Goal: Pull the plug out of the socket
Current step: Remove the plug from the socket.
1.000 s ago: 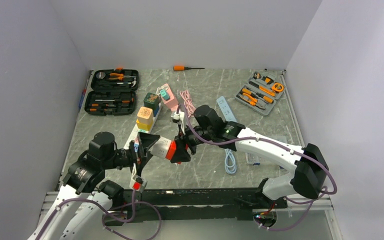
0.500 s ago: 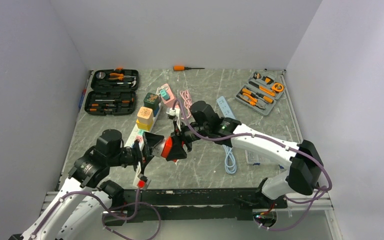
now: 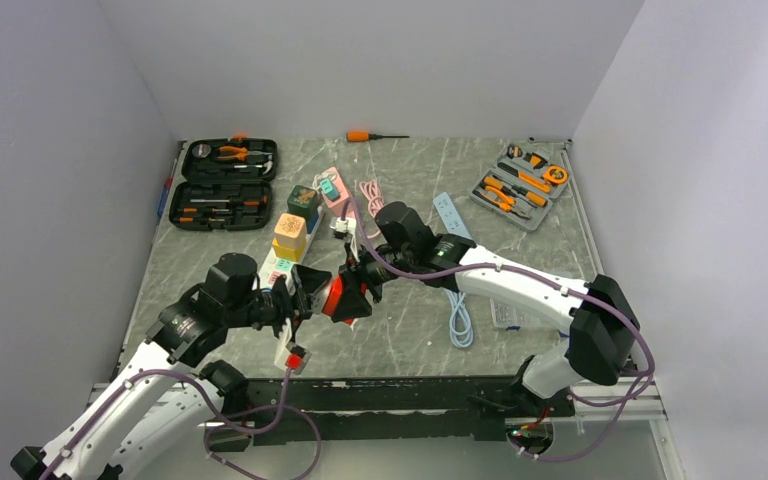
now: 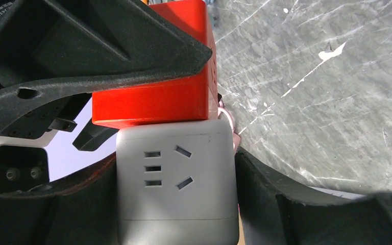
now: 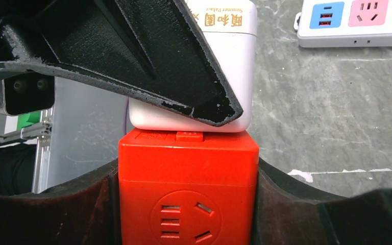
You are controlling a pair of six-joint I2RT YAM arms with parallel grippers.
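Observation:
A red cube plug point(image 3: 336, 297) and a white cube socket point(image 3: 313, 290) are pressed face to face, with no gap showing, and held above the table. My left gripper point(image 3: 303, 292) is shut on the white cube socket point(image 4: 176, 189), with its fingers on both sides. My right gripper point(image 3: 353, 296) is shut on the red cube plug point(image 5: 189, 189). In the left wrist view the red cube point(image 4: 158, 92) sits just beyond the white one. In the right wrist view the white cube point(image 5: 235, 66) lies behind the red one, partly hidden by a left finger point(image 5: 132, 56).
A long power strip point(image 3: 278, 265) carries an orange-cream cube point(image 3: 289, 234) and a green cube point(image 3: 302, 200). A black tool case point(image 3: 225, 185) is at the far left and a grey tool tray point(image 3: 520, 185) at the far right. An orange screwdriver point(image 3: 370, 135), a pink cable point(image 3: 372, 200), a blue-white strip point(image 3: 450, 215) and a white cable point(image 3: 460, 322) lie around.
Both grippers and the joined cubes have stayed almost in place. The left gripper has turned slightly. The cubes stay pressed together.

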